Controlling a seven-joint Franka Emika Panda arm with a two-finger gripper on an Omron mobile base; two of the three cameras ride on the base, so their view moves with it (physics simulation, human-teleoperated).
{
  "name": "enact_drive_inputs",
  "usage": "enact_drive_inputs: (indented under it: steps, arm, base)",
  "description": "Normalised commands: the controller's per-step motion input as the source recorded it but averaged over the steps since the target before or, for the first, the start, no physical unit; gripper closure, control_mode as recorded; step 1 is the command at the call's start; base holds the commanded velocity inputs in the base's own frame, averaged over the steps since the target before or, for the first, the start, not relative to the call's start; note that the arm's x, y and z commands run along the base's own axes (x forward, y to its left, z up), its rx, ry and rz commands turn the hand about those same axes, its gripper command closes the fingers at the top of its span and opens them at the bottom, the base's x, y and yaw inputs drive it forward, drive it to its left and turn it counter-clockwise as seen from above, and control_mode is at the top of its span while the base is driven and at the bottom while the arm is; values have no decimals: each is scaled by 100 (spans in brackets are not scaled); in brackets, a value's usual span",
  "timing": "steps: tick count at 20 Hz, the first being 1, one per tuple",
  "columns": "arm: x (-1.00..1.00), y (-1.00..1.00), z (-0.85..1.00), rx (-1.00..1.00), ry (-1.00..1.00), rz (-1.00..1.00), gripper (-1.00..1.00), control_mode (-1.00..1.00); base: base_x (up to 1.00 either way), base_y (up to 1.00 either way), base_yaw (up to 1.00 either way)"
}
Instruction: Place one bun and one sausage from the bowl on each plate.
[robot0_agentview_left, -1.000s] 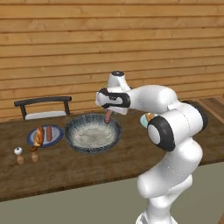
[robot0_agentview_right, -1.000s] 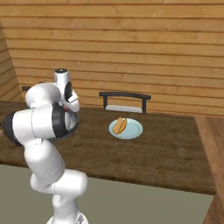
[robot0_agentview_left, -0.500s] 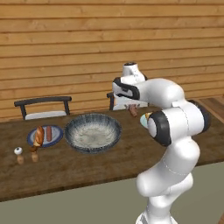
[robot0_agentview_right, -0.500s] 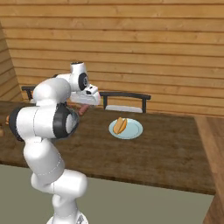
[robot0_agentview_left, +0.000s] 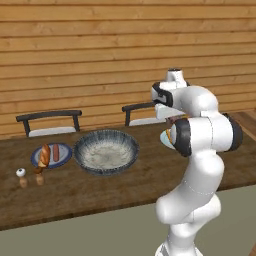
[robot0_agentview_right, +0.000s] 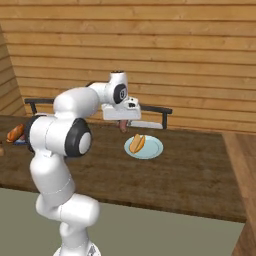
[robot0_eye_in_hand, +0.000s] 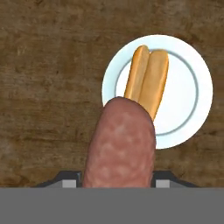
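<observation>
My gripper (robot0_agentview_right: 123, 121) is shut on a reddish-brown sausage (robot0_eye_in_hand: 120, 144) that hangs end-down from it, just beside and above the pale light blue plate (robot0_agentview_right: 152, 150). A bun (robot0_agentview_right: 136, 143) lies on that plate, seen from above in the hand view as a split bun (robot0_eye_in_hand: 148, 81) on the plate (robot0_eye_in_hand: 186, 103). The large grey-blue bowl (robot0_agentview_left: 106, 152) sits mid-table and looks empty. Left of it, the dark blue-rimmed plate (robot0_agentview_left: 64, 159) carries a bun (robot0_agentview_left: 45, 155) and a sausage (robot0_agentview_left: 56, 152). My own arm partly hides the gripper (robot0_agentview_left: 170, 120) in the left base view.
Two small shakers (robot0_agentview_left: 21, 175) stand near the table's front left edge. Dark chairs (robot0_agentview_left: 49, 120) line the far side of the wooden table, one (robot0_agentview_right: 150, 111) right behind the pale plate. A wooden plank wall lies beyond.
The arm has swung to the right from above the bowl to the pale plate, carrying the sausage with it. The plates and bowl have stayed put.
</observation>
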Motion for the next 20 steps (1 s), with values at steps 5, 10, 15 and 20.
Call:
enact_drive_inputs:
  steps: [5, 10, 15, 20]
  arm:
    - [31, -100, -5, 44, -1, 4, 100, -100]
    - [49, -91, -29, 37, 4, 0, 100, -100]
    - [20, -24, -26, 5, 23, 0, 100, -100]
    - [12, 2, -55, -5, 23, -2, 100, -100]
  base:
    - [0, 0, 0]
    - [0, 0, 0]
    - [0, 0, 0]
    - [0, 0, 0]
